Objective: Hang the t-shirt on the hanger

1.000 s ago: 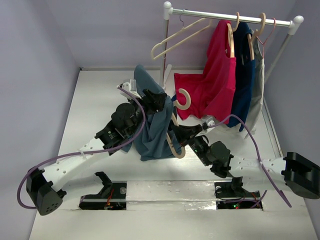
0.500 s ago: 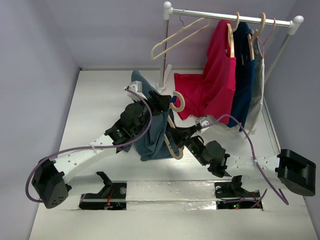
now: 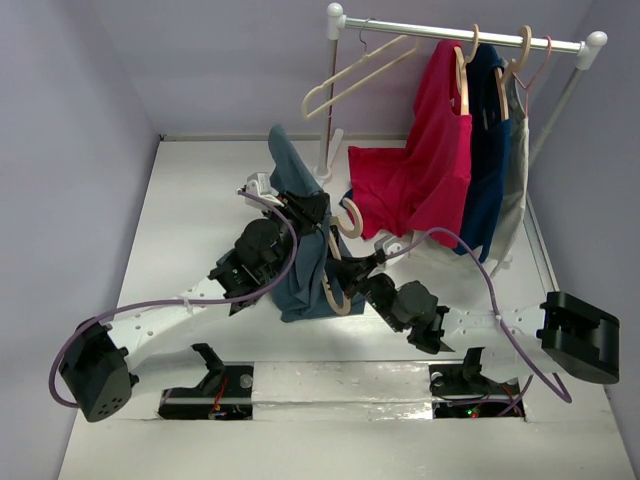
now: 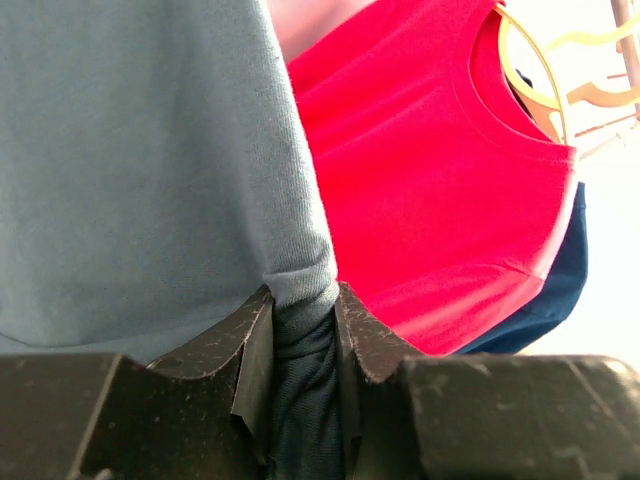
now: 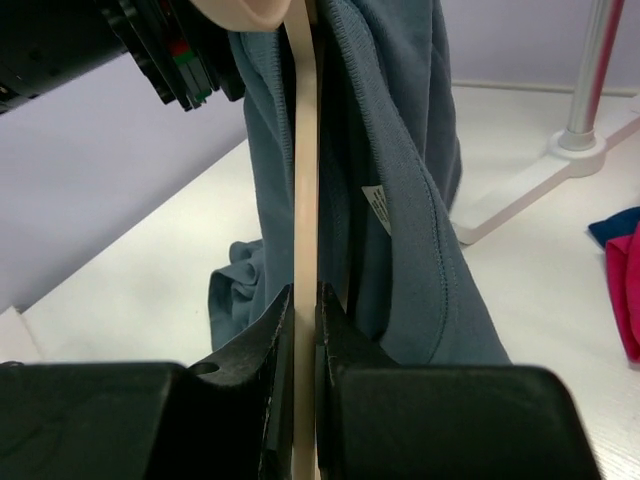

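Note:
The slate-blue t-shirt (image 3: pixel 305 262) hangs in the air in the middle of the table, its lower part bunched on the surface. My left gripper (image 3: pixel 308 208) is shut on a fold of the t-shirt (image 4: pixel 150 150) near its top. My right gripper (image 3: pixel 352 272) is shut on the pale tan hanger (image 3: pixel 332 288), whose hook (image 3: pixel 349 218) curls up beside the cloth. In the right wrist view the hanger (image 5: pixel 302 180) runs straight up between the jaws, with the t-shirt (image 5: pixel 400 200) and its small tag (image 5: pixel 376 208) draped against it.
A white clothes rail (image 3: pixel 460 34) stands at the back right. It holds an empty cream hanger (image 3: pixel 350 78), a red shirt (image 3: pixel 425 170), a navy shirt (image 3: pixel 490 160) and a grey garment (image 3: pixel 515 190). The rail's post (image 3: pixel 328 110) stands just behind the t-shirt.
Both grippers have moved down slightly: the left one closed on the t-shirt's top fold, and the right one moved slightly left with the hanger.

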You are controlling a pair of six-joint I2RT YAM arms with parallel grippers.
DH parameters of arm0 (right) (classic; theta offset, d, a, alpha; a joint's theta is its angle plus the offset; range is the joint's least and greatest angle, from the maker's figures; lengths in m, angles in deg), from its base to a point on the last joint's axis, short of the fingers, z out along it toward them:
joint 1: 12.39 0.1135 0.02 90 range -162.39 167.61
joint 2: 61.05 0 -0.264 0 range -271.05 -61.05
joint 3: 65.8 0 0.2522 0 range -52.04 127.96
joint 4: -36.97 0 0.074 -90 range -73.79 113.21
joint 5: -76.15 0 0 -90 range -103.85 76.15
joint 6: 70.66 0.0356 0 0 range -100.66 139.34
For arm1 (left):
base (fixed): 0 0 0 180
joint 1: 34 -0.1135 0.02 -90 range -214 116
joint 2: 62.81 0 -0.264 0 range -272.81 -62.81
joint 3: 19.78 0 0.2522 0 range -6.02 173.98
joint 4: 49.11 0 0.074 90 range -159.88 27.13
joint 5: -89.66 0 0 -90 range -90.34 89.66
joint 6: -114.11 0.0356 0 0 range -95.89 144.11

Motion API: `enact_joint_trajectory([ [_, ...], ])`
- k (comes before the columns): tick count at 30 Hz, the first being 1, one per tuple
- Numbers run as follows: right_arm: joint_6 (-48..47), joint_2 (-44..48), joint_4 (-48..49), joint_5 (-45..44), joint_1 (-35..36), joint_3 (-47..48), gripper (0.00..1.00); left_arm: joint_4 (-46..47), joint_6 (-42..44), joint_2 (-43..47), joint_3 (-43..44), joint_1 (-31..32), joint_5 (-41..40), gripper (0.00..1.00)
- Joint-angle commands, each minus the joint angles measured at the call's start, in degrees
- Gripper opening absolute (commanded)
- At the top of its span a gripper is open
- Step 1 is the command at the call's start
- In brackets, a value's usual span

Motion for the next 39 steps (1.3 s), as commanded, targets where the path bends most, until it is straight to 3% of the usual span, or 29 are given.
enact_joint_trajectory([
  [1,0.1,0.4,4.2,2.3,0.9,3.3,0.0,3.3,1.9,2.4,-1.6,-0.3,-0.8,0.0],
  [7,2.7,2.0,-0.6,2.8,0.9,3.8,0.0,1.9,1.1,6.5,-3.2,-0.3,-1.0,0.0],
  [11,4.5,5.5,-7.8,4.2,0.9,3.9,0.48,-2.0,0.4,10.1,-3.1,-0.3,-2.2,0.0],
  [14,5.6,10.1,-13.7,4.0,0.9,3.1,0.6,-4.9,0.1,12.8,-2.2,-0.3,-2.5,0.0],
  [17,5.9,15.4,-17.7,3.5,0.9,0.7,0.57,-6.6,-0.3,14.8,-1.7,-0.3,-2.2,0.0],
  [19,6.5,17.5,-18.1,0.9,0.9,-2.4,0.35,-7.0,-0.8,16.0,-1.5,-0.3,-1.4,0.0],
  [20,6.7,18.4,-18.3,0.0,0.9,-3.2,0.17,-7.4,-1.1,16.4,-1.4,-0.3,-1.1,0.0],
  [22,6.8,17.9,-21.3,-1.5,0.9,-3.4,0.06,-7.8,-1.6,17.4,-1.2,-0.3,-0.3,0.0],
  [23,6.9,16.3,-22.5,-1.5,0.9,-2.6,0.05,-8.0,-1.8,17.5,-1.0,-0.3,-0.2,0.0],
  [29,7.2,11.5,-24.2,2.6,0.9,-0.6,0.16,-9.2,-3.1,17.9,0.0,-0.3,1.3,0.0],
  [32,6.8,9.4,-25.7,3.2,0.9,1.4,0.4,-9.3,-3.7,18.0,0.0,-0.3,1.9,0.0],
  [34,6.4,7.4,-26.5,2.8,0.9,2.3,0.47,-9.2,-3.9,17.9,0.0,-0.3,2.1,0.0],
  [39,4.9,4.0,-27.6,1.5,0.3,5.5,0.51,-9.3,-4.5,17.7,0.0,-0.3,2.7,0.0],
])
